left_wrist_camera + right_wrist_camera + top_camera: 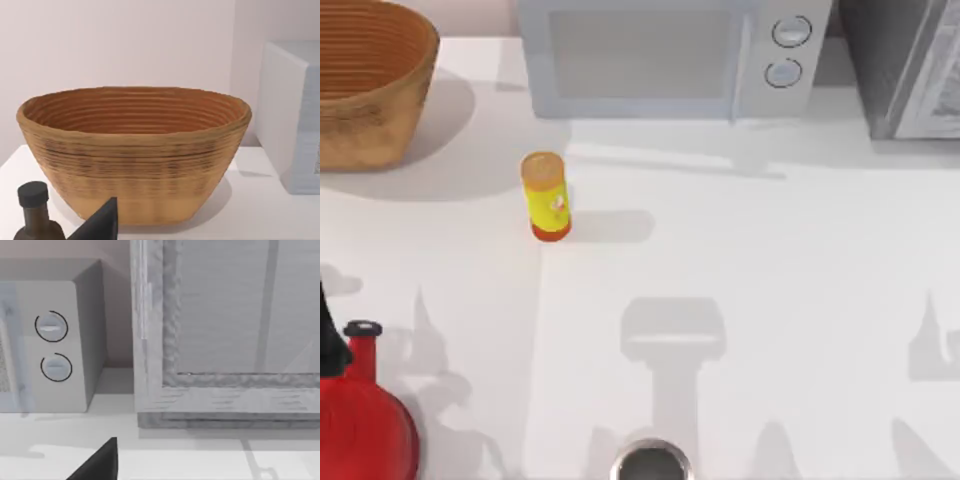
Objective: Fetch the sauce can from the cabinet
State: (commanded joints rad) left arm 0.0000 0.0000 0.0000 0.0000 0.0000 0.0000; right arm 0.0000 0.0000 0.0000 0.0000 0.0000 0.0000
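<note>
Cabinet point(225, 340) is standing shut at the table's far right, beside the microwave point(660, 60); the can is presumably sitting inside. Right arm is facing its door; left arm is facing the basket point(135, 150). Finger states: cannot tell. Opening the door is looking like the next step.

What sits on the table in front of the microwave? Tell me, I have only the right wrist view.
Observer: A yellow cylinder with an orange base stands upright there, before the microwave's left end.
Operator: Now report the far left corner.
Observer: A woven basket sits there, left of the microwave.
Operator: Say what is near that basket.
Observer: The left wrist view shows a dark bottle with a black cap standing in front of it.
</note>
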